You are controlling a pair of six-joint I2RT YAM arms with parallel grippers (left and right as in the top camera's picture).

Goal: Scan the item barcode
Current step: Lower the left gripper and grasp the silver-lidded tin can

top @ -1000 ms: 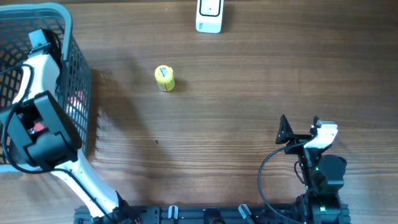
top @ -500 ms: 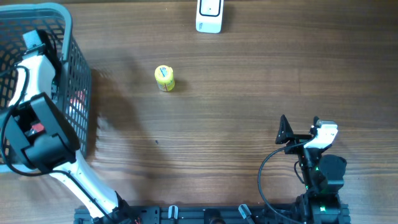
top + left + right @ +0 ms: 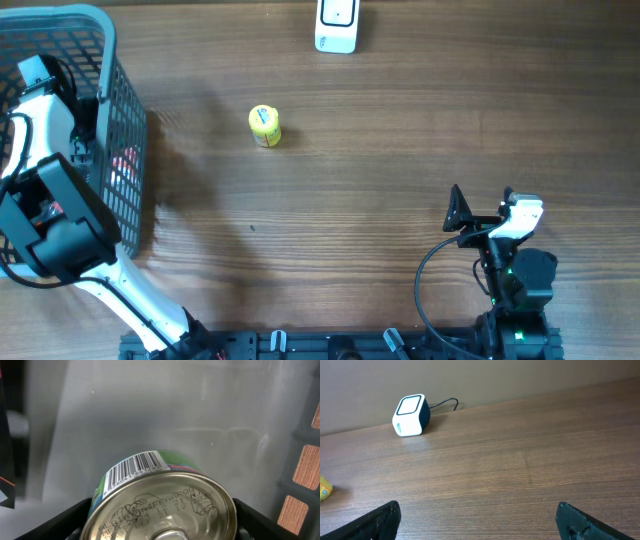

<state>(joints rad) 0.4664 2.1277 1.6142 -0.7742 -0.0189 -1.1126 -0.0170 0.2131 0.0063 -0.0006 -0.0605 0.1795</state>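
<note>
Robotics lab bench staged as a shop checkout. A grey plastic shopping basket (image 3: 125, 130) stands on a wood-grain tabletop (image 3: 380, 200), with a white corded barcode scanner (image 3: 336, 25) at the far edge. A barcoded tin (image 3: 160, 495) lies in the basket. The left arm (image 3: 50, 200) and right arm (image 3: 515, 270) are mounted along the near edge.

We see a wooden bench (image 3: 390, 190) with a grey mesh basket (image 3: 128, 120) at its left edge. Something pink-red (image 3: 124, 158) shows through the basket wall, can't tell what. A small yellow jar (image 3: 264, 126) lies on the bench, right of the basket, apart from it.
</note>
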